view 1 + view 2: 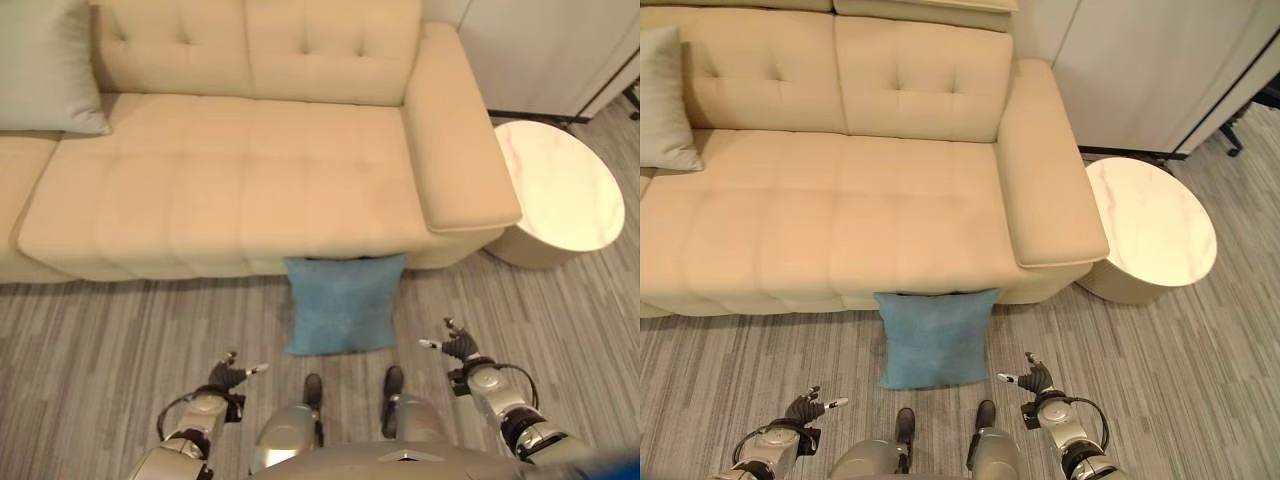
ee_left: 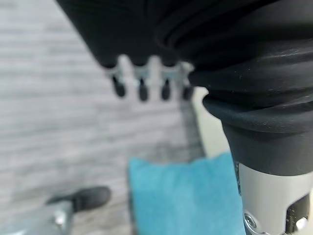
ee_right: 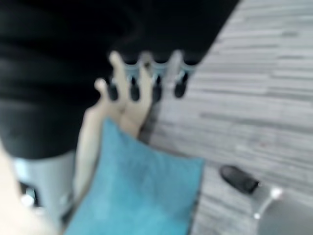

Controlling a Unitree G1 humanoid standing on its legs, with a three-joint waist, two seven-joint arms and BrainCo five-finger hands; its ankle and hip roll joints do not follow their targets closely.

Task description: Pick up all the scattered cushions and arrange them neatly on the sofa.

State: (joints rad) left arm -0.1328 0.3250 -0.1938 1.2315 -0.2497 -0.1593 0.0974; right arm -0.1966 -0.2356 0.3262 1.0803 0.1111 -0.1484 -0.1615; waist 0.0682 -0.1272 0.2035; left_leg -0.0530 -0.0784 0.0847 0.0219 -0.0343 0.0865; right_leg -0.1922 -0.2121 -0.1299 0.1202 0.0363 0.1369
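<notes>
A blue cushion (image 1: pixel 343 303) leans against the front of the beige sofa (image 1: pixel 250 180), its lower edge on the floor; it also appears in the wrist views (image 2: pixel 188 198) (image 3: pixel 142 191). A pale grey cushion (image 1: pixel 45 65) rests on the sofa's left end against the backrest. My left hand (image 1: pixel 228 377) hovers low over the floor to the left of the blue cushion, fingers straight and empty. My right hand (image 1: pixel 458 347) hovers to its right, also open and empty. Neither hand touches the cushion.
A round side table (image 1: pixel 560 190) with a pale marbled top stands right of the sofa's arm (image 1: pixel 455 130). White wall panels (image 1: pixel 1140 70) rise behind it. Grey wood-look floor (image 1: pixel 100 350) stretches in front of the sofa.
</notes>
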